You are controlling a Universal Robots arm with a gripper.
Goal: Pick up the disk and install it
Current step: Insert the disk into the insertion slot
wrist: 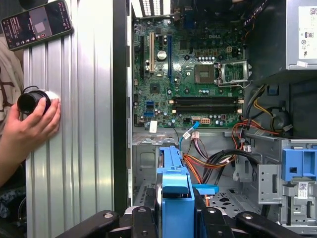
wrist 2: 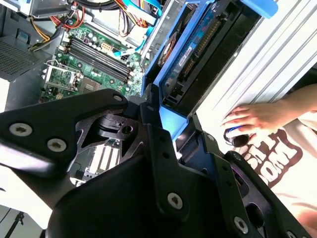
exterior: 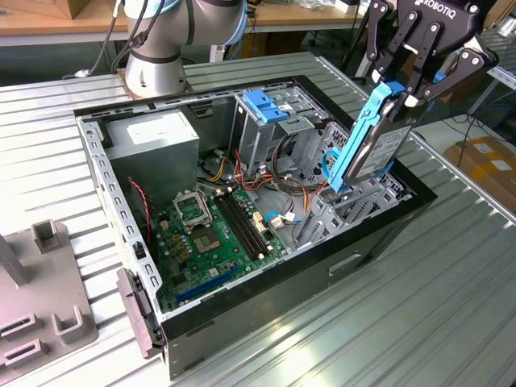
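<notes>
Silver ribbed metal bench (exterior: 451,306) carrying a big black computer tower case (exterior: 322,278), lying open on its side. Inside it, sitting toward the exterior view's left, a grey power-supply box (exterior: 153,137); lying flat next to that, a green motherboard (exterior: 214,230); standing just beside both, a metal drive cage with a blue plastic latch (exterior: 262,109). Hanging over the case's corner at the exterior view's right, a black multi-link pincer (exterior: 403,95), clamping narrowly on the upper end of the flat silver hard disk (exterior: 380,149) in its blue plastic carrier frame. Tilting on edge, the disk reaching its lower end down at the grey metal bay; touching it or not, cannot tell. Resting on the bench beside the case in the first wrist view, a person's hand (wrist: 34,124) covering a small black round object (wrist: 29,101), a dark phone (wrist: 39,22) lying near.
</notes>
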